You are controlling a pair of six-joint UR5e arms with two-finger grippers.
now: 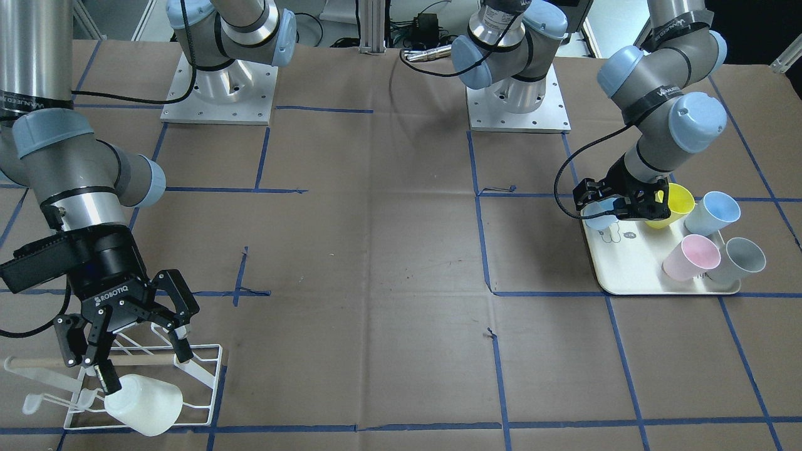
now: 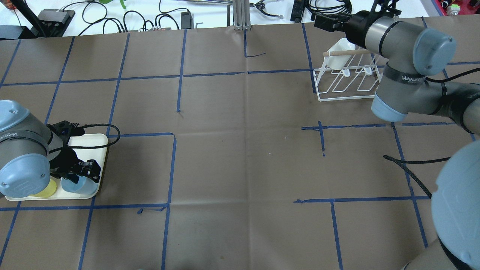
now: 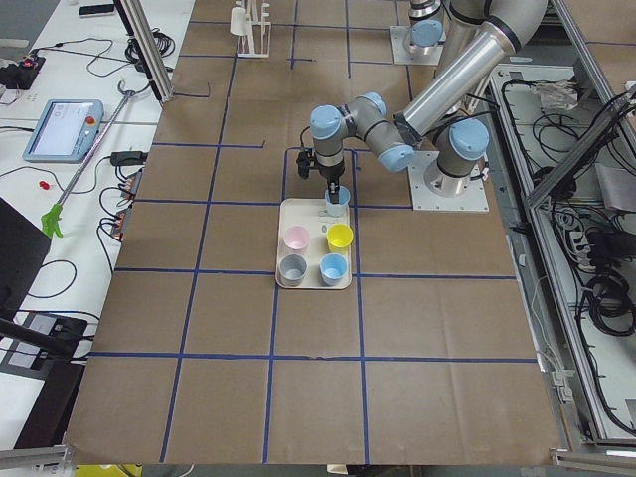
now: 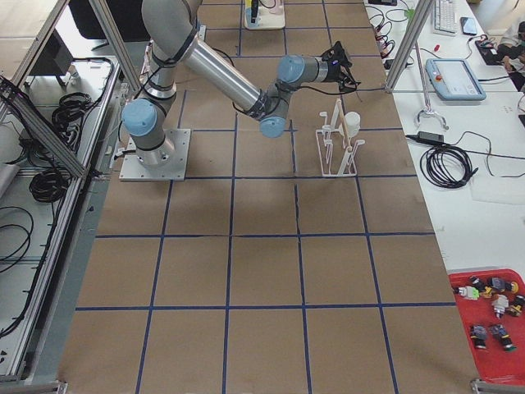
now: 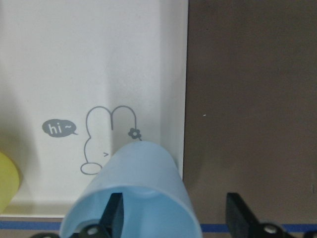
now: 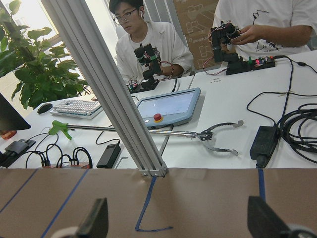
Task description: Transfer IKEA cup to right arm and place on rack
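Note:
A light blue cup (image 5: 138, 173) stands on the cream tray (image 5: 74, 74), at the corner nearest the robot. My left gripper (image 5: 176, 218) is open astride its wall: one finger (image 5: 115, 213) is inside the cup and the other (image 5: 237, 213) is outside, clear of it. The same cup (image 2: 77, 185) and left gripper (image 2: 84, 172) show in the overhead view. My right gripper (image 1: 135, 363) is open and empty just above the white wire rack (image 1: 210, 376). A white cup (image 1: 145, 404) lies tilted on the rack's prongs below the wooden dowel (image 1: 37, 362).
On the tray (image 1: 626, 269) are also a yellow cup (image 1: 673, 203), a second blue cup (image 1: 714, 212), a pink cup (image 1: 689, 257) and a grey cup (image 1: 742, 260). Brown paper with blue tape lines covers the table. Operators sit beyond the far edge.

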